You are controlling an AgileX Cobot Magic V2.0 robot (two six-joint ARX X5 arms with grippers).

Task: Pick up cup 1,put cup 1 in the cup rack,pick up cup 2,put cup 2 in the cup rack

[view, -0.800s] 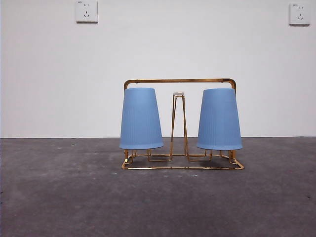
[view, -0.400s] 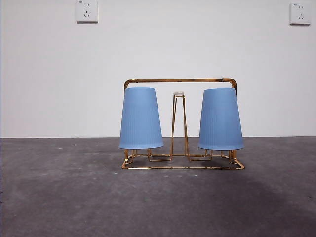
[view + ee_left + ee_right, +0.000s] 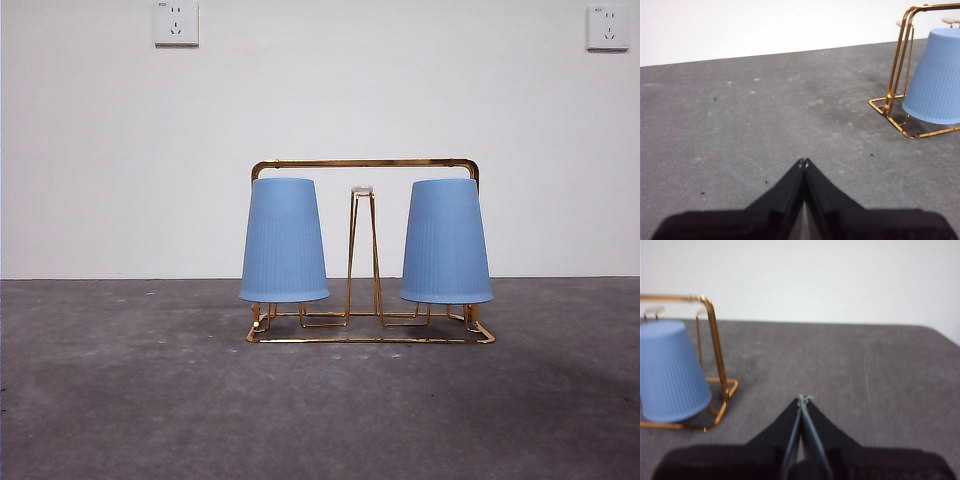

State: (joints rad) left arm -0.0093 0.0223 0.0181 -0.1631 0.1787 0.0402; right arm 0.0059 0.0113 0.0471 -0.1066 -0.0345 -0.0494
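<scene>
Cup rack (image 3: 365,250) of gold wire, standing on the grey table (image 3: 150,400) toward its far edge, close to the white wall. Two blue cups upside down on its pegs: one cup (image 3: 284,240) at one end, the other cup (image 3: 446,241) at the opposite end, both clear of the table surface, with a bare white-tipped peg (image 3: 362,190) between them. Judged from this, both placements done and nothing left but pulling away.

Left gripper (image 3: 803,162) pressed shut and holding nothing, hanging over bare table well apart from the rack's end. Right gripper (image 3: 803,399) likewise closed tight and carrying nothing, off beyond the rack's other end, nearer the table's side edge. Neither touching cup or rack.

No brand, label or writing readable on cups or rack. Only two white wall sockets (image 3: 175,22) high on the wall, one toward each upper corner, without legible text.
</scene>
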